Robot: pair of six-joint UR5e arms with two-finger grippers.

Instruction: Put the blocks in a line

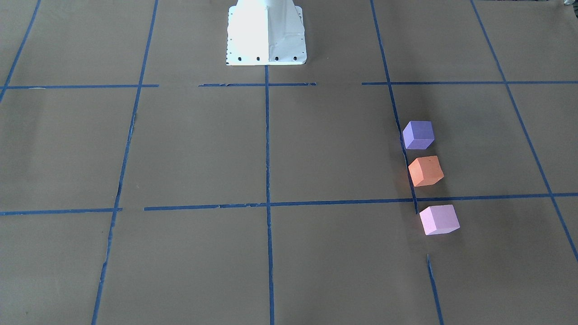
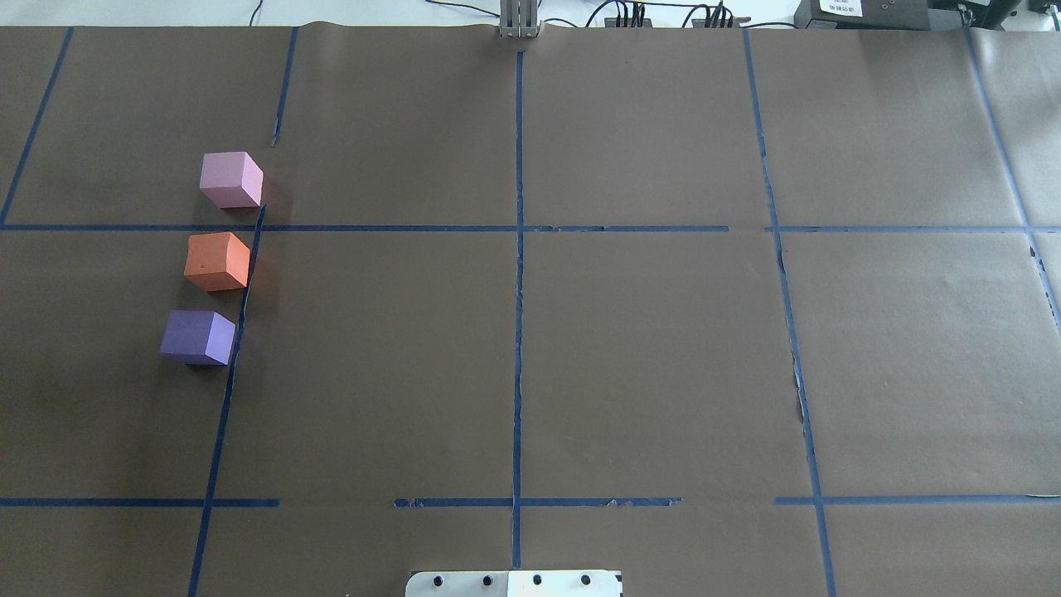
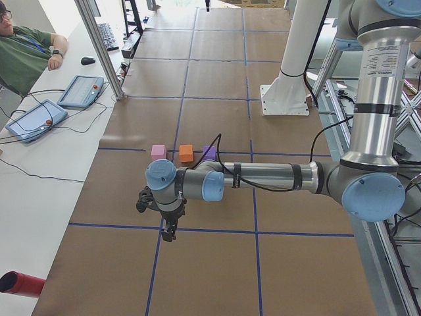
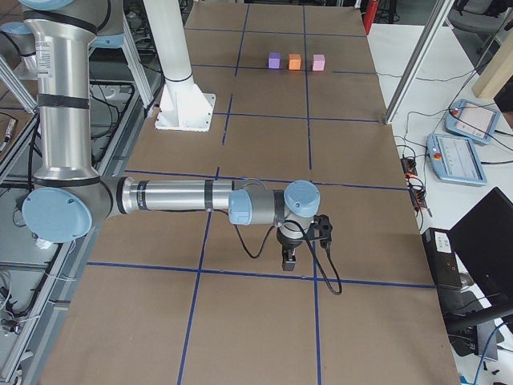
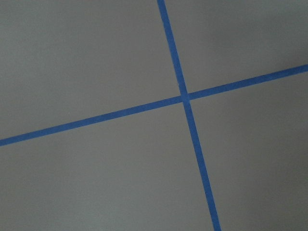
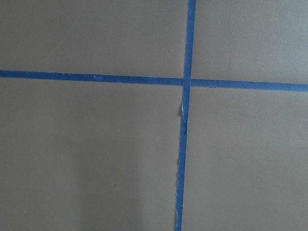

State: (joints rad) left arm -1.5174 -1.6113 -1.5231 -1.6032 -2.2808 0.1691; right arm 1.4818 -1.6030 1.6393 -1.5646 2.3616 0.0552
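Note:
Three foam blocks stand in a row along a blue tape line on the robot's left side of the table. The pink block (image 2: 231, 180) is farthest, the orange block (image 2: 217, 261) in the middle, the purple block (image 2: 198, 337) nearest the robot. They also show in the front view: purple (image 1: 418, 134), orange (image 1: 425, 171), pink (image 1: 439, 219). My left gripper (image 3: 170, 230) hangs over the table, well apart from the blocks. My right gripper (image 4: 288, 261) hangs over the right side of the table. I cannot tell whether either is open or shut. Both wrist views show only paper and tape.
The white robot pedestal (image 1: 266, 34) stands at the table's robot-side edge. Blue tape lines (image 2: 519, 249) grid the brown paper. A person (image 3: 26, 46) and teach pendants (image 3: 82, 91) are at a side bench.

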